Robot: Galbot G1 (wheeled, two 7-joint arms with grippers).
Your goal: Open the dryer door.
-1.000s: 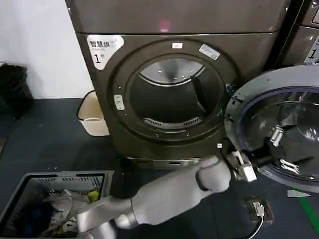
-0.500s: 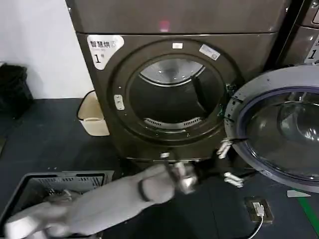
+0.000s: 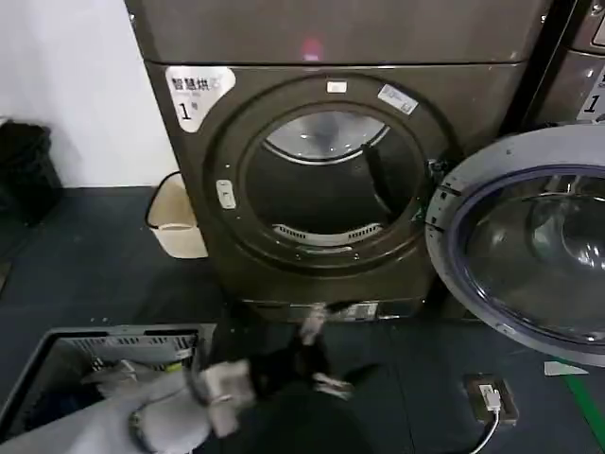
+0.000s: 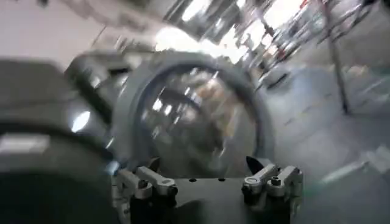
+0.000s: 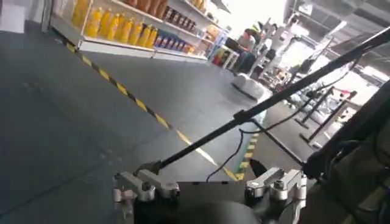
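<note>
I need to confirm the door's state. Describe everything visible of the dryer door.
The dryer door is swung fully open to the right of the dryer, its inner face toward the head camera. A pale grey ring with a bluish inner rim frames a dark domed glass window that mirrors the room. Its left edge meets the machine at the hinge side. Nothing grips it; the left pincer is low before the dryer's base, apart from it.

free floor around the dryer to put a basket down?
Bare floor left of the dryer, between the beige bin and laundry basket. Crowded in front: left gripper, open door and charger to the right.
</note>
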